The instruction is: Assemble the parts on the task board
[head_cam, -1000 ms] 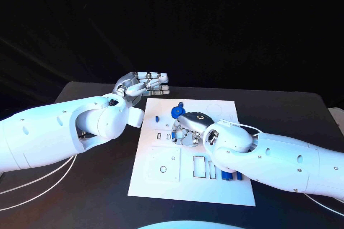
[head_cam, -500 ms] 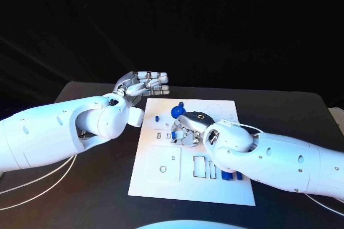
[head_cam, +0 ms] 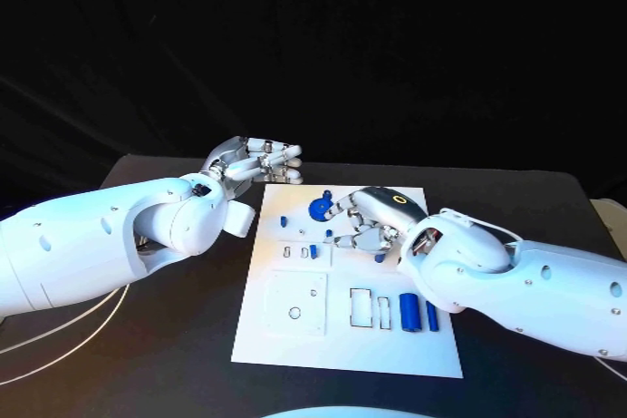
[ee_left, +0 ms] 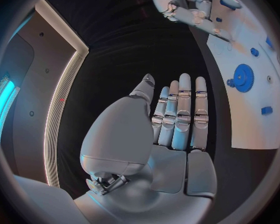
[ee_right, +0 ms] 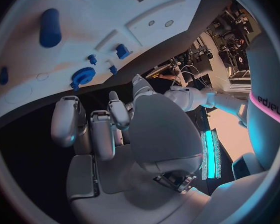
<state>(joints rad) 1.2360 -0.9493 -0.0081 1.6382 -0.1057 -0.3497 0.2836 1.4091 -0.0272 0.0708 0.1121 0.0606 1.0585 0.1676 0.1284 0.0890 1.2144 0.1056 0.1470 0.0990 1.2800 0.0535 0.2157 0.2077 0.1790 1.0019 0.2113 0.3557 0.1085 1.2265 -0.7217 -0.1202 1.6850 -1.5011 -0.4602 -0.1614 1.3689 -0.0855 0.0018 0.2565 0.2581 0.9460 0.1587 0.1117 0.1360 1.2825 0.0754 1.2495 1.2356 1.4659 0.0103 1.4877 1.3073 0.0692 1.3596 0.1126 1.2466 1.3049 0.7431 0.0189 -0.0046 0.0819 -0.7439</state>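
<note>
Right hand (head_cam: 372, 220) now sitting farther back and more to the right over the task board (head_cam: 351, 345) than a second ago, hovering above the board's middle right. Fingers (head_cam: 342, 234) curling downward, nothing visibly held between them; right wrist view showing them bent inward with an empty palm. Uncovering, by that shift, two upright blue cylindrical parts (head_cam: 409, 309) lying side by side near the board's right edge, beside the narrow rectangular slots (head_cam: 362, 307). Small blue part (head_cam: 313, 251) standing by the slots at the board's centre left, just beside the right hand's fingertips.

Blue gear-shaped part (head_cam: 320, 205) remaining at the board's far end, between the two hands; same gear appearing in the left wrist view (ee_left: 243, 76) on the white plate.

Left hand (head_cam: 255, 160) hovering off the board's far left corner, over the black surface (head_cam: 170, 364), as before, but with fingers (ee_left: 184, 109) now drawn closer together and pointing more toward the board, straight and side by side, gripping nothing.
</note>
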